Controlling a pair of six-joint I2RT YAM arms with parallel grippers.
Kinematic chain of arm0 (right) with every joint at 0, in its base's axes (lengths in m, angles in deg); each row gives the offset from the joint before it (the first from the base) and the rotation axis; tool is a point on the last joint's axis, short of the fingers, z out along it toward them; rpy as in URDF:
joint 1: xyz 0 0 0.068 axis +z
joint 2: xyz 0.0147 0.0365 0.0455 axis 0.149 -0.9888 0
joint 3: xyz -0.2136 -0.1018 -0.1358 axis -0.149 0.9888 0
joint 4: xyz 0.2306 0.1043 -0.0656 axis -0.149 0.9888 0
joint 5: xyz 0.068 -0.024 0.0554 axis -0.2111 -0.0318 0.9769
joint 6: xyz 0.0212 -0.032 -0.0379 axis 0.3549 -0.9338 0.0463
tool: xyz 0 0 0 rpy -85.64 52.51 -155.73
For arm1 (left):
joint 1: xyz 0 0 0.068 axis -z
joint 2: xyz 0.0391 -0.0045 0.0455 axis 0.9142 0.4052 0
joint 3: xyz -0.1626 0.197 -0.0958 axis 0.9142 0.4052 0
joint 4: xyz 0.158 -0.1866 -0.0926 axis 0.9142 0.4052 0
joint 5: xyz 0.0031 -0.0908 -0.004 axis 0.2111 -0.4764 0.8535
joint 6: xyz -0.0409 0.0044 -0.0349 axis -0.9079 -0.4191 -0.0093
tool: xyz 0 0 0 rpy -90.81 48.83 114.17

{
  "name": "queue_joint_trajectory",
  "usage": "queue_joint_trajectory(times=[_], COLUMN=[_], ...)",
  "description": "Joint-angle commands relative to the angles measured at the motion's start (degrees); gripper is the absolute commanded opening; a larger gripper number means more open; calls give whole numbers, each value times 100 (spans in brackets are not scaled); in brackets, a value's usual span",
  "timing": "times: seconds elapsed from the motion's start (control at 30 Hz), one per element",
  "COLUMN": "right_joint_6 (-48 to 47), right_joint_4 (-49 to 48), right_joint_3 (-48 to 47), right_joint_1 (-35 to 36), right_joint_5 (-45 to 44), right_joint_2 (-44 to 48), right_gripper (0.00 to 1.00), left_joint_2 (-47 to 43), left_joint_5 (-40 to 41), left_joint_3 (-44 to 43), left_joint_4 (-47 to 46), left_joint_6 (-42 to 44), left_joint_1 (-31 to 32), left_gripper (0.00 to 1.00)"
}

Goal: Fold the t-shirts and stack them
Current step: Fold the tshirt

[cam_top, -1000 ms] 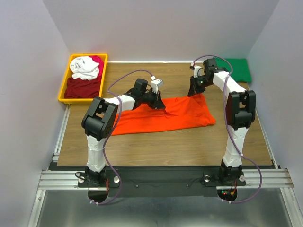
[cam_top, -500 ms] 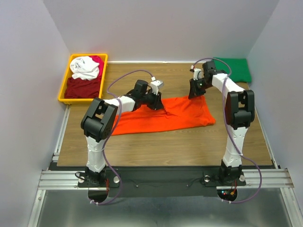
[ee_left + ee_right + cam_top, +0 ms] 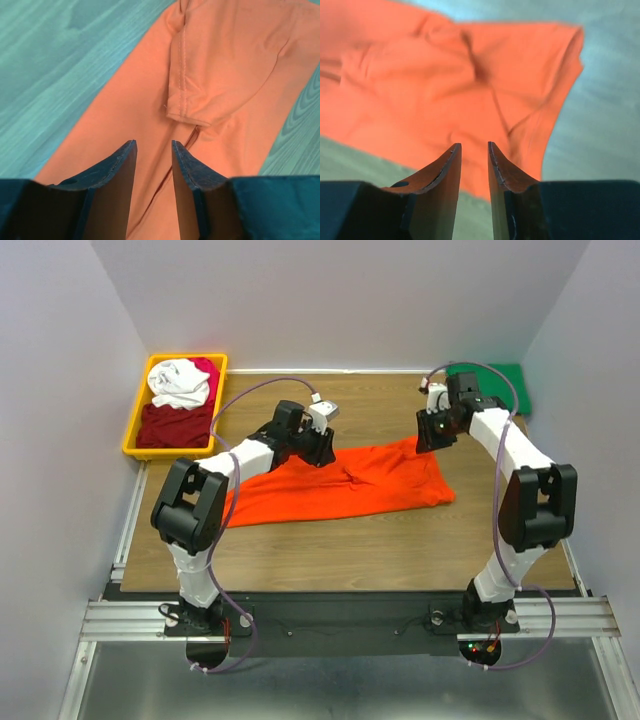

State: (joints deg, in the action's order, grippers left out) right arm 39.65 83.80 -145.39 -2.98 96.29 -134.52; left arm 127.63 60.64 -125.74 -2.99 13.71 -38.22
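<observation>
Orange t-shirt lies spread across the middle of your table, a long band running from near left up to far right, creased and doubled over near its centre. Your left gripper sits at the shirt's far edge, about mid-length. In the left wrist view that left gripper has its fingers spread with a clear gap, nothing pinched; you can see the orange t-shirt through the gap, with a folded-over flap and a stitched edge just ahead of the tips. Your right gripper is at the shirt's far right corner. From the right wrist view the right gripper is also parted, by a narrower gap, with no cloth between the fingers. The orange t-shirt there lies beyond the tips, blurred, so you cannot tell from that view whether the tips touch it. Dark green t-shirt lies flat in the far right corner of the table, just behind your right arm, apart from the orange one. Yellow bin stands on the table's far left corner. It holds a crumpled white t-shirt at the far end, a magenta t-shirt showing beside it, and a dark red t-shirt filling the near end. Both arms reach forward over the table from their bases at the near edge.
</observation>
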Motion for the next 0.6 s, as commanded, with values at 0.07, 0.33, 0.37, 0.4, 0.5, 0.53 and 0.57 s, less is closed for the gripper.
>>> queue_joint_trajectory(times=[0.07, 0.33, 0.37, 0.4, 0.5, 0.53, 0.57], right_joint_6=[-180, -294, -303, -303, -347, -364, -356], right_joint_4=[544, 360, 264, 211, 53, 35, 52], right_joint_3=[957, 976, 819, 721, -5, -253, -542], right_joint_1=[-13, -5, -5, -5, -5, -5, -5], right_joint_5=[-78, -833, -957, -1097, -1580, -1652, -1713], right_joint_2=[372, -400, -549, -829, -1375, -1812, -2016], right_gripper=[32, 29, 29, 28, 26, 26, 26], left_joint_2=[-500, -668, -659, -642, -667, -668, -676], left_joint_5=[364, 714, 750, 777, 1005, 1101, 1311], left_joint_3=[-30, 322, 375, 436, 735, 840, 1067], left_joint_4=[917, 2200, 2271, 2420, 2500, 2500, 2483], left_joint_6=[721, 2230, 2338, 2469, 2962, 3067, 3155], left_joint_1=[-247, -1169, -1275, -1459, -1627, -1636, -1636], left_gripper=[44, 40, 40, 39, 37, 36, 35])
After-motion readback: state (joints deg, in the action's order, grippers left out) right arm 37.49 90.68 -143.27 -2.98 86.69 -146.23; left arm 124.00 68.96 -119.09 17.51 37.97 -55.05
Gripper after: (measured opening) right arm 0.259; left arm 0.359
